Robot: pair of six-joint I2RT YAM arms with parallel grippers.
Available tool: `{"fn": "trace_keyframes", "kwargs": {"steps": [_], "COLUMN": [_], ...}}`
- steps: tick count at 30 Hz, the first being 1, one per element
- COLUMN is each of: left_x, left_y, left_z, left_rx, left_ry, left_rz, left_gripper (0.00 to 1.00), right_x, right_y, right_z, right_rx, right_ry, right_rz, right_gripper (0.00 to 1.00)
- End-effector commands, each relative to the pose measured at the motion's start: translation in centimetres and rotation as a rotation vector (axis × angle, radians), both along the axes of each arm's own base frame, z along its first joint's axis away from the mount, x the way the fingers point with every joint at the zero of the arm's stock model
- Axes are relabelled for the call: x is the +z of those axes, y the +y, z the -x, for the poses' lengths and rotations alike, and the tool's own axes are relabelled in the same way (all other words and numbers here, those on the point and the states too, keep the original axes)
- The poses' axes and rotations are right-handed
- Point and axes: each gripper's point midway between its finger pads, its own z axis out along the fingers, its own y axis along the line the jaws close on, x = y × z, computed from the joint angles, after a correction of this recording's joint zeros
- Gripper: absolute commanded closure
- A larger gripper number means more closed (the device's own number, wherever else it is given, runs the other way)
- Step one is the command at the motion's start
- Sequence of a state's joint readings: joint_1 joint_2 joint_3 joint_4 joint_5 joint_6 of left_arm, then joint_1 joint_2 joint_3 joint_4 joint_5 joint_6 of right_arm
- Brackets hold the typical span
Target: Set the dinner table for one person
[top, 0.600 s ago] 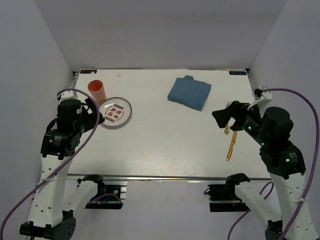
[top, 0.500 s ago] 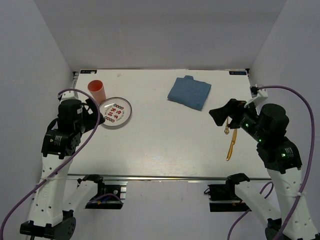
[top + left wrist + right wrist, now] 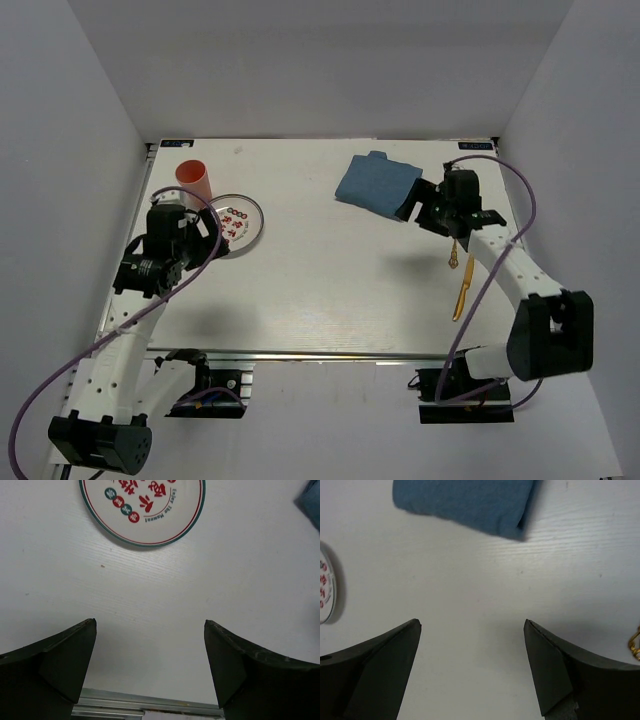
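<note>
Metal rail (image 3: 320, 353) is seen along the near edge of the white table (image 3: 330, 290), and no place has yet been laid on it. Nearest on the right, gold cutlery (image 3: 461, 292) is left lying lengthwise on the bare top, touched by nothing; how many pieces there are cannot be told. Further in on the left, the left gripper (image 3: 150, 625) is held well above the table with its jaws spread wide and nothing between them, pointed at the plate (image 3: 247, 214), whose near rim is seen ahead of the fingertips in the wrist view. Across the table, the right gripper (image 3: 472, 624) is likewise held wide and empty, aimed at the folded blue cloth (image 3: 375, 185), whose near corner lies just beyond it. Farthest, toward the left back corner, the orange cup (image 3: 195, 180) is stood upright just behind the plate. Nothing is judged to be done so far: cloth, plate, cup and cutlery are all scattered toward the edges. What is left is judged to be the whole setting, likely begun with the cloth being spread at the front middle, followed by plate, cutlery and cup
</note>
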State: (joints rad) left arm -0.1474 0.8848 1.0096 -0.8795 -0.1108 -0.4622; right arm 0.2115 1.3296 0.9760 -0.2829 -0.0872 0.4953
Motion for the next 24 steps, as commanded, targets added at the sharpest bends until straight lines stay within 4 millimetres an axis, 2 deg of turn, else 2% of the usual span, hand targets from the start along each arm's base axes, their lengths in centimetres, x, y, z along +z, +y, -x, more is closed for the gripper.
{"fn": "trace_keyframes", "kwargs": {"steps": [1,2,3,4,5,6,7,8,9,10,11,12,13,15,16,19,21,22,24], "left_x": [0.0,-0.1,-0.1,-0.2,0.1,0.1,0.3,0.4,0.5,0.6,0.5,0.4,0.5,0.3,0.2,0.0,0.0,-0.3,-0.4], "left_y": [-0.6,-0.6,-0.6,-0.6,-0.6,-0.7,-0.8,-0.9,-1.1,-1.1,-1.3,-1.7,-1.8,-2.1,-2.1,-2.8,-3.2,-3.3,-3.4], "left_z": [-0.4,-0.4,-0.3,-0.2,-0.1,-0.1,-0.2,0.0,0.0,0.0,0.1,0.1,0.1,0.0,0.0,-0.1,-0.1,-0.2,-0.3], "left_rx": [-0.045,-0.046,-0.043,-0.041,-0.040,-0.042,-0.044,-0.053,-0.060,-0.063,-0.074,-0.089,-0.097,-0.110,-0.113,-0.150,-0.176,-0.179,-0.185], "left_ry": [-0.046,-0.045,-0.049,-0.049,-0.072,-0.081,-0.102,-0.113,-0.117,-0.124,-0.126,-0.124,-0.128,-0.121,-0.118,-0.112,-0.110,-0.100,-0.092], "left_rz": [0.003,0.005,0.006,0.008,0.012,0.019,0.025,0.035,0.039,0.041,0.047,0.050,0.055,0.057,0.058,0.077,0.083,0.085,0.085], "left_gripper": [0.02,0.02,0.02,0.02,0.02,0.02,0.02,0.02,0.02,0.02,0.02,0.02,0.02,0.02,0.02,0.02,0.02,0.02,0.02], "right_x": [2.4,1.7,2.5,2.0,-0.2,1.0,-1.1,-1.6,-0.4,-2.2,-2.5,-1.0,-2.7,-3.5,-3.5,-3.9,-4.2,-5.1,-4.8], "right_y": [-2.6,-2.9,-3.2,-3.0,-4.1,-4.1,-4.1,-5.0,-4.9,-5.2,-5.5,-5.4,-5.4,-5.7,-5.4,-5.0,-4.8,-4.6,-4.4], "right_z": [-6.1,-6.8,-8.2,-8.7,-9.9,-11.5,-12.3,-13.3,-14.7,-15.7,-16.3,-17.9,-18.7,-19.8,-21.2,-22.9,-23.2,-23.5,-24.1], "right_rx": [-0.099,-0.104,-0.103,-0.083,-0.104,-0.101,-0.096,-0.110,-0.101,-0.099,-0.093,-0.077,-0.069,-0.060,-0.037,-0.013,-0.010,-0.006,-0.006], "right_ry": [-0.153,-0.139,-0.156,-0.136,-0.082,-0.106,-0.061,-0.054,-0.087,-0.051,-0.036,-0.076,-0.046,-0.020,-0.028,-0.030,-0.013,0.002,-0.011], "right_rz": [0.051,0.059,0.065,0.062,0.072,0.065,0.066,0.066,0.065,0.073,0.077,0.080,0.082,0.080,0.060,0.049,0.039,0.030,0.023], "right_gripper": [0.11,0.12,0.12,0.12,0.12,0.13,0.14,0.15,0.16,0.17,0.18,0.19,0.19,0.20,0.21,0.23,0.23,0.24,0.24]}}
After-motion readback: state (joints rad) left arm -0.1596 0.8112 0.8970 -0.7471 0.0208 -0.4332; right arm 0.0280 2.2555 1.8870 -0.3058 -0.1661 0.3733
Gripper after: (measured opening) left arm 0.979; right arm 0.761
